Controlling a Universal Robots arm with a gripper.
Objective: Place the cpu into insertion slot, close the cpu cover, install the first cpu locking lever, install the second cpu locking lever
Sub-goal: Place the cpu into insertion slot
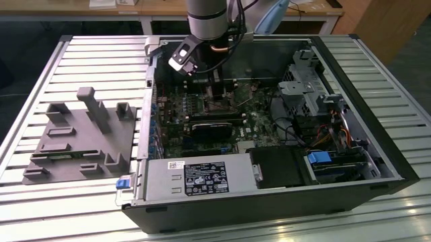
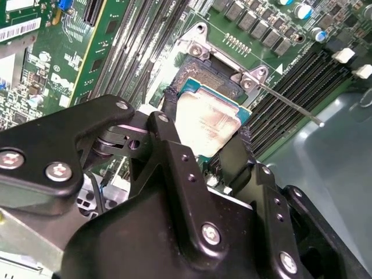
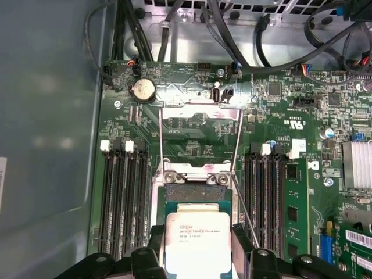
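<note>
fig. hand and cpu over the open socket. my hand (image 3: 197, 258) is pressed in on the cpu (image 3: 196, 232), one of the fingers (image 3: 243, 247) on each of two opposite edges, metal top facing up. in the first wrist view the insertion slot (image 3: 195, 195) lies directly ahead of the chip on the green motherboard (image 3: 302, 116). a dark strip of the slot shows between the chip's far edge and the hinge of the cpu cover (image 3: 200, 110), which stands swung back and clear of the opening. a thin locking lever (image 3: 245, 215) runs alongside the slot, unlatched. the chip's edges look roughly square to the slot's rim. i judge the chip to be over the slot's near part, offset away from the cover hinge, and whether it touches the socket i cannot tell. in the exterior view the work sits deep in the open computer case (image 1: 377, 146), which lies on its side on the slatted desk (image 1: 81, 60).
</note>
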